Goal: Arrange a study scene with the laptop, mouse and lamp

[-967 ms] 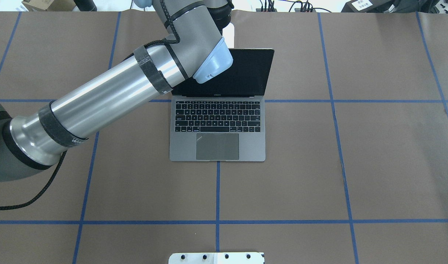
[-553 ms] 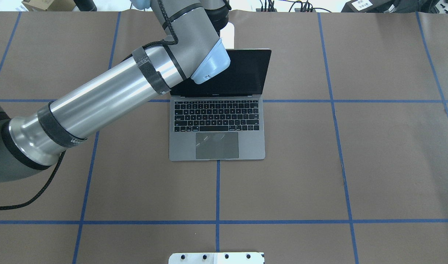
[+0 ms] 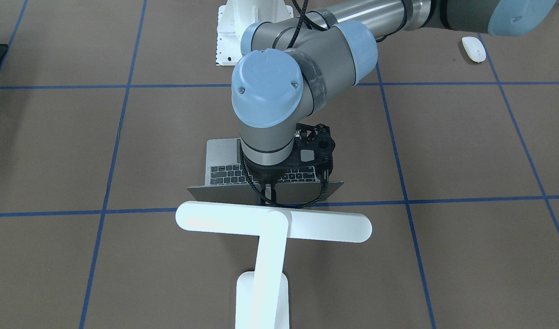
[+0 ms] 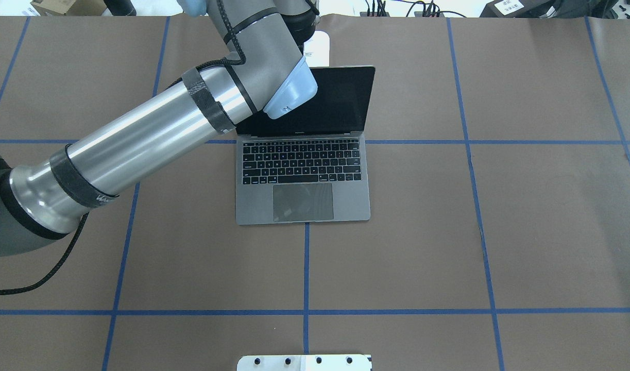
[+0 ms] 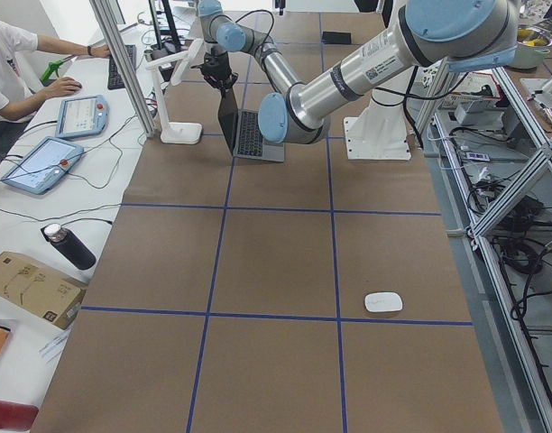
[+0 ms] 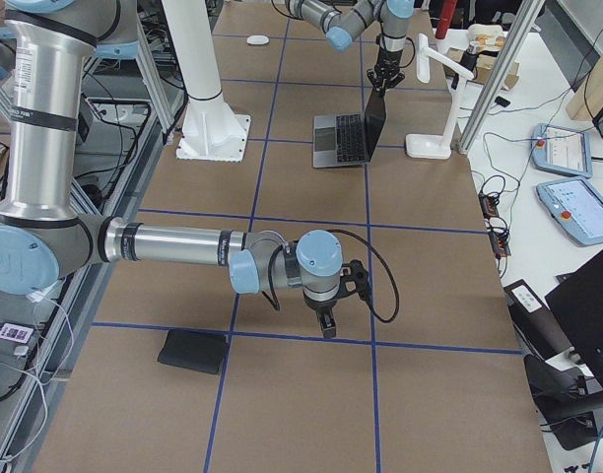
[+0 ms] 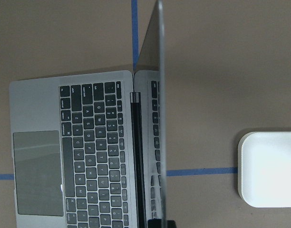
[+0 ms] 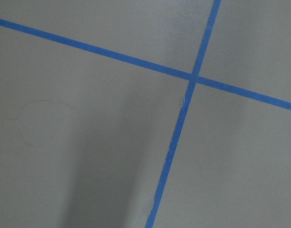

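The laptop (image 4: 345, 201), clamped by left tool (image 3: 268, 195), slid left; right tool (image 6: 327, 325): cannot tell.

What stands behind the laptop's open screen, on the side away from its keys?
The white lamp stands there, its base apart from the laptop lid. In the overhead view the left arm covers most of it.

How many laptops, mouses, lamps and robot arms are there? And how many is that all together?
1 laptop
1 mouse
1 lamp
2 robot arms: the left arm and the right arm
Total: 5
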Robot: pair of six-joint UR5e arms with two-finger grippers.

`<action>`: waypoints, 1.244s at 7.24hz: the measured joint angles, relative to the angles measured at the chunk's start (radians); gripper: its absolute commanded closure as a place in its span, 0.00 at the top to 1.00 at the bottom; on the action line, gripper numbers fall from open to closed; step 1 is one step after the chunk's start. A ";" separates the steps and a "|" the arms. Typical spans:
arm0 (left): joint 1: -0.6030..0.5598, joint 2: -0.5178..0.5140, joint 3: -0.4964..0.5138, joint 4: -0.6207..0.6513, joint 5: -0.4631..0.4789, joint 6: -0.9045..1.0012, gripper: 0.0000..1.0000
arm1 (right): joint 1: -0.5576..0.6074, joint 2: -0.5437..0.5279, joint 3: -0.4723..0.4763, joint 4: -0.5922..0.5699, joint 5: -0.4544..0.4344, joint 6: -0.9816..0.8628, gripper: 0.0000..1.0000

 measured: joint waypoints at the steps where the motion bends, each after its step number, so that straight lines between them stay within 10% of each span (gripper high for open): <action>1: 0.001 0.008 -0.003 -0.011 0.001 0.001 0.70 | 0.000 0.000 0.000 0.000 0.000 0.000 1.00; 4: 0.000 0.061 -0.101 0.002 0.000 -0.003 0.70 | 0.000 0.000 -0.001 0.000 0.000 0.000 1.00; 9: -0.018 0.416 -0.753 0.221 -0.003 0.148 0.72 | 0.000 0.024 -0.001 -0.001 0.000 0.014 1.00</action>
